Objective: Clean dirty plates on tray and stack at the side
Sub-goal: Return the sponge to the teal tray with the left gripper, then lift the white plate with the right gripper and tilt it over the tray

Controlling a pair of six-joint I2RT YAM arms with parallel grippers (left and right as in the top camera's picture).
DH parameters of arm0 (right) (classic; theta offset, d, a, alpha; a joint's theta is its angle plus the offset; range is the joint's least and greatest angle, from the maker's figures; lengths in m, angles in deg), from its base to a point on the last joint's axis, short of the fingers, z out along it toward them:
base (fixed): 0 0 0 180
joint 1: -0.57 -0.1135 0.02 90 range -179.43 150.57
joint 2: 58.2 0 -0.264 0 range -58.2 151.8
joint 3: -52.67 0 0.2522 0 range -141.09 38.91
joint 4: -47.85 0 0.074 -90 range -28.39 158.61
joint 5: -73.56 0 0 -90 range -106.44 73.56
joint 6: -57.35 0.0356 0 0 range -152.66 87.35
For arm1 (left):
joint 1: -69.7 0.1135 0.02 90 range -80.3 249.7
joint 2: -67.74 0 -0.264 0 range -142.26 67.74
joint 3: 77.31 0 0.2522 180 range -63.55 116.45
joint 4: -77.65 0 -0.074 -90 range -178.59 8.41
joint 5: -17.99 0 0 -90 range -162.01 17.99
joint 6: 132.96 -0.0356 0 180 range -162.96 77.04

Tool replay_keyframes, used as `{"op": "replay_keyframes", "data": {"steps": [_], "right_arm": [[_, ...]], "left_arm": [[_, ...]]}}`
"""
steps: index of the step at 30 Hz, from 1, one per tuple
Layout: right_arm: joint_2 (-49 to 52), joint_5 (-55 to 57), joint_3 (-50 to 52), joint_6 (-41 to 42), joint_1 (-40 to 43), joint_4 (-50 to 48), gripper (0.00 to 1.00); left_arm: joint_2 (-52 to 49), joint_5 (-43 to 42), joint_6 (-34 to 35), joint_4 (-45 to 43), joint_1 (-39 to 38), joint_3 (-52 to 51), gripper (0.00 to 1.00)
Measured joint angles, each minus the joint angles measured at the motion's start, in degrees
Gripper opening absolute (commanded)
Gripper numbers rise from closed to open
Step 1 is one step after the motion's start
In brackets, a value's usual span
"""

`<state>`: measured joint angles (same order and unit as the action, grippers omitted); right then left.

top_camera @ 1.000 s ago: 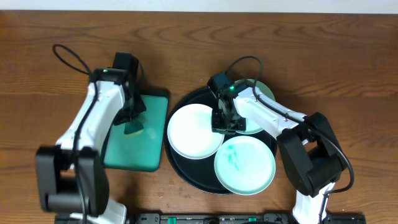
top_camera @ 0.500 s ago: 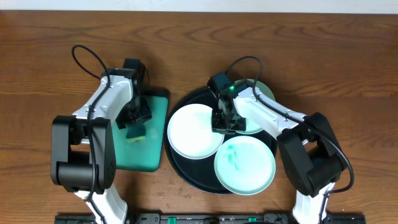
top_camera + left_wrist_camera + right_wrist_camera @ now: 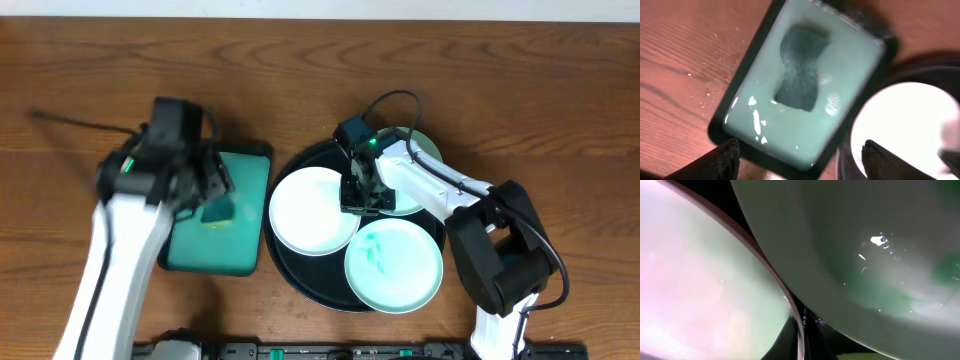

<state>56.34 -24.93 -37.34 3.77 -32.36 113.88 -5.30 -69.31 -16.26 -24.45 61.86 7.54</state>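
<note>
Green sponge lies loose in its teal tray under our wide-open left fingers, our right fingers closed at the left white plate on the black tray, so we judge scrubbing in hand, and next the sponge needs a square regrip.

On the table, the round tray held a left plate, a front plate and a rear plate, while just left of it sat a smaller tray with a sponge in it.
</note>
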Motion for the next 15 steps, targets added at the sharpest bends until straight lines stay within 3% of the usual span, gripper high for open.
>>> {"op": "replay_keyframes", "data": {"steps": [7,15], "right_arm": [[-4.6,0.7,0.3,0.0,0.0,0.0,0.02],[-19.4,-0.4,0.3,0.4,0.5,6.0,0.01]], "left_arm": [[13.8,0.0,0.0,3.1,-0.8,0.0,0.79],[14.5,0.0,0.0,3.6,-0.8,0.0,0.79]]}}
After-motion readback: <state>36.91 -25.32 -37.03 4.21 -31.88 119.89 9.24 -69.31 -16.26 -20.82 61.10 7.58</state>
